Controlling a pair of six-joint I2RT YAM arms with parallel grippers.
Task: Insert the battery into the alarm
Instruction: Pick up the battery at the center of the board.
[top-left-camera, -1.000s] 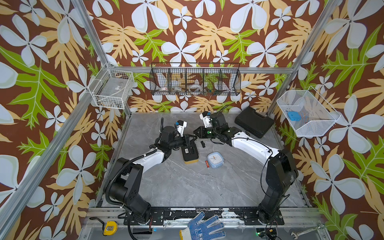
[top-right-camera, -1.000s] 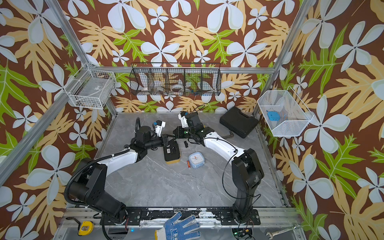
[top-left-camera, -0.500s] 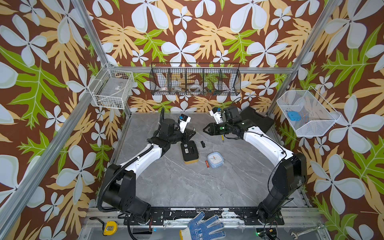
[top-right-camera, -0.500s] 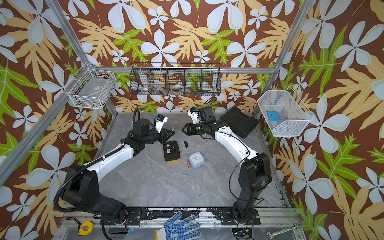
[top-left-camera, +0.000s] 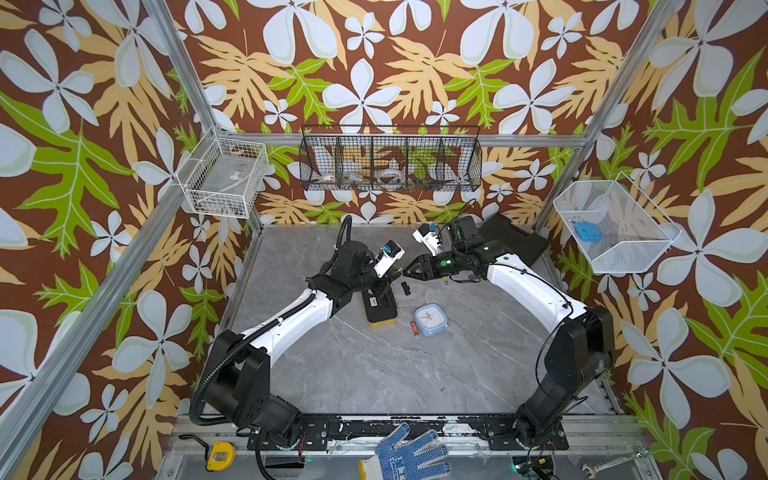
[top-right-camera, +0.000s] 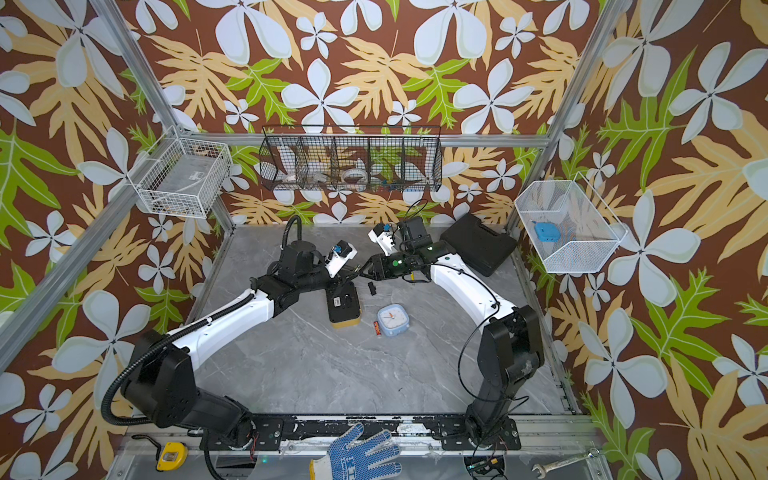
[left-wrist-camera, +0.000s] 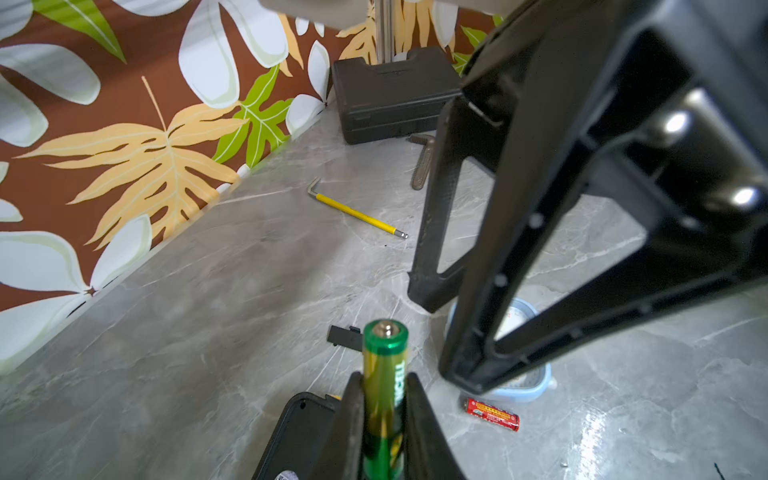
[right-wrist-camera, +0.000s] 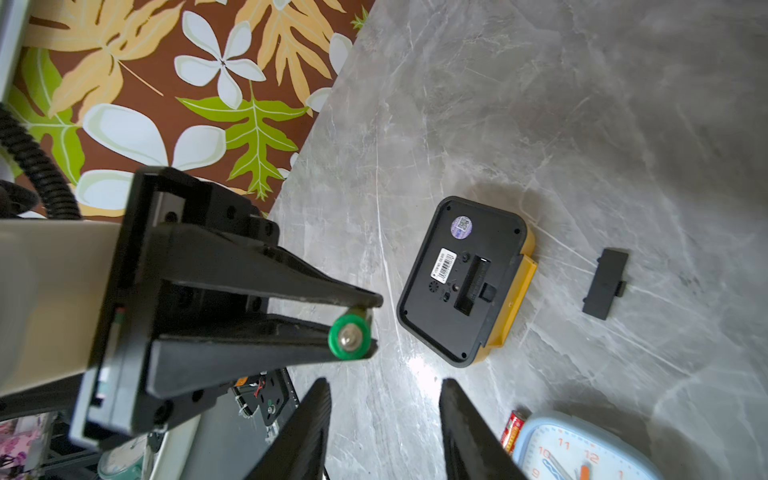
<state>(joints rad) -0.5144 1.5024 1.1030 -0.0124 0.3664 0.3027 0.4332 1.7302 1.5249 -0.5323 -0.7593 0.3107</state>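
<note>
My left gripper (right-wrist-camera: 370, 322) is clamped on the green battery (left-wrist-camera: 385, 357). It runs lengthwise between the fingers with its nub end poking past the tips, lifted clear of the table (top-left-camera: 374, 374). My right gripper (right-wrist-camera: 384, 384) faces it from three o'clock in a top view, jaws apart and empty.

I judge the step to be bringing the battery to the alarm (right-wrist-camera: 461, 278); it is not yet seated. The alarm lies back-up at about seven o'clock of my left jaws in both top views, with its battery bay (right-wrist-camera: 473, 286) uncovered. The bay cover (right-wrist-camera: 604, 284) lies apart at the alarm's two o'clock.

Next I must lay the battery along that slot, ends the right way. Held lengthwise like this, it may first need passing to my right jaws.

At the alarm's four o'clock sits a blue clock (top-left-camera: 432, 320), with a red battery (top-left-camera: 414, 328) just beside it at its eight o'clock. Neither is mine to take. My right fingers crowd the way down.
</note>
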